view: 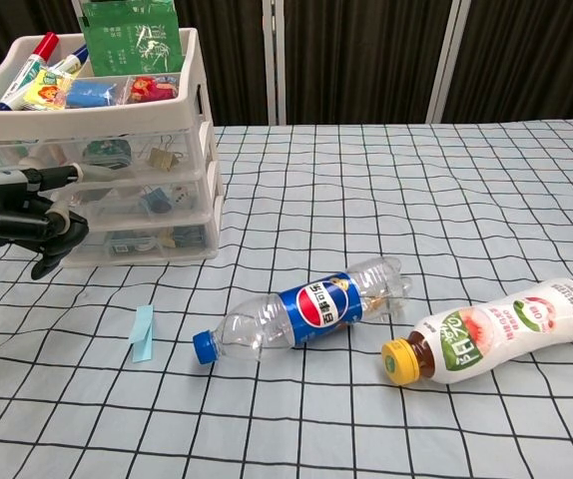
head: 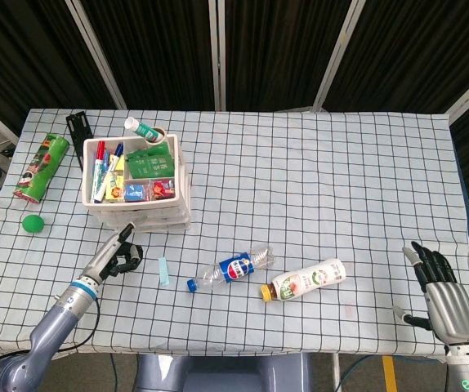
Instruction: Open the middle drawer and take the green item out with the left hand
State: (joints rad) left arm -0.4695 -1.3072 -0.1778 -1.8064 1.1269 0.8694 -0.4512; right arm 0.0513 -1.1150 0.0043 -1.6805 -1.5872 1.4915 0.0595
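The white three-drawer unit (head: 139, 193) (view: 127, 190) stands at the left of the table, all drawers closed. Its top tray holds markers and a green packet (view: 130, 38). The middle drawer (view: 137, 200) shows a blue clip through its clear front; I cannot make out a green item inside. My left hand (head: 118, 255) (view: 35, 212) hovers just in front of the unit's left side at middle-drawer height, one finger stretched toward it, the others curled under, holding nothing. My right hand (head: 442, 292) is open over the table's front right corner.
A Pepsi bottle (head: 233, 268) (view: 301, 309) and a peach drink bottle (head: 304, 280) (view: 496, 329) lie at the front centre. A blue slip (head: 163, 270) (view: 143, 332) lies by the left hand. A green can (head: 41, 167), a green ball (head: 31, 223) and a black object (head: 78, 128) sit at far left.
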